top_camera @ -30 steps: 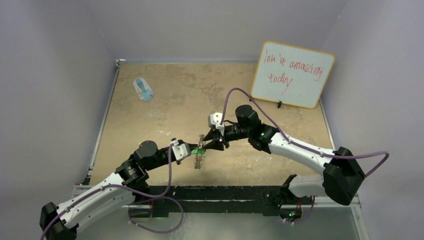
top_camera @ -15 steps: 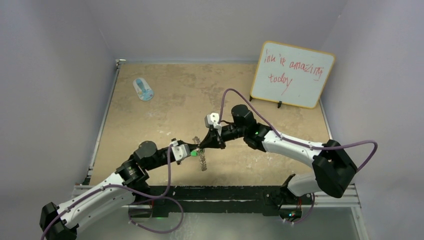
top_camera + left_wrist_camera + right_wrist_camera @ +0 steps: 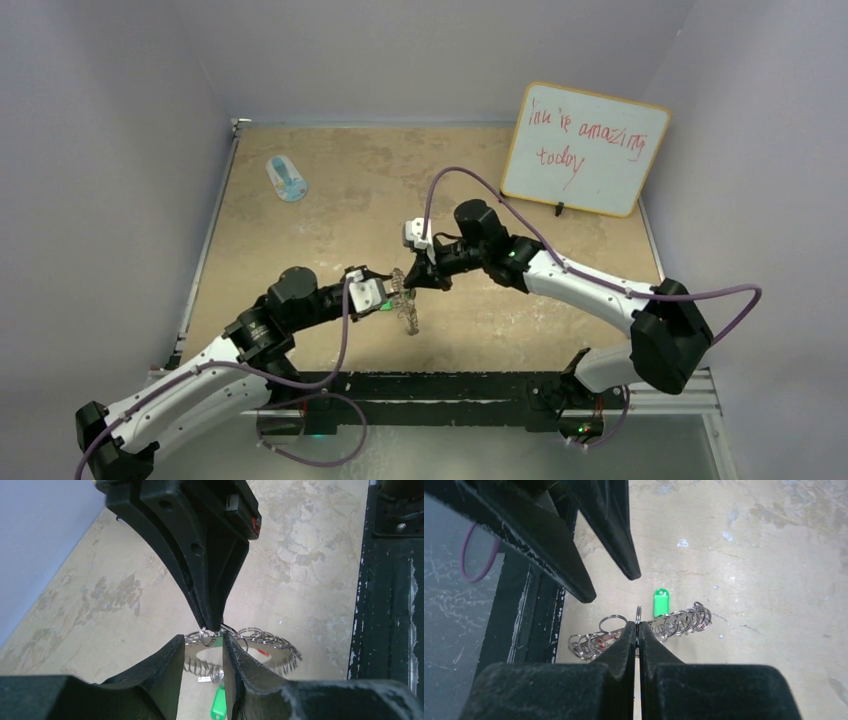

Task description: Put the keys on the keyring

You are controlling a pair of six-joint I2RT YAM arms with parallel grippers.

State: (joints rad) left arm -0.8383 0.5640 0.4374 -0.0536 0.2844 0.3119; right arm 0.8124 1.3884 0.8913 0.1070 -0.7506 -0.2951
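This looks like a robotics lab test cell, not a home or a shop. Two robot arms, the left arm (image 3: 192,385) and the right arm (image 3: 590,285), are bolted to a black rail (image 3: 430,385) on an aluminium frame (image 3: 714,404) at the near edge of a worn tan table (image 3: 330,220). Plain pale partition walls (image 3: 110,180) box the table in on three sides. Purple cables (image 3: 344,335) loop loosely off the arms. A small whiteboard (image 3: 585,148) leans at the back with a red handwritten note that seems to read "amazing today"; its first words are hard to make out.
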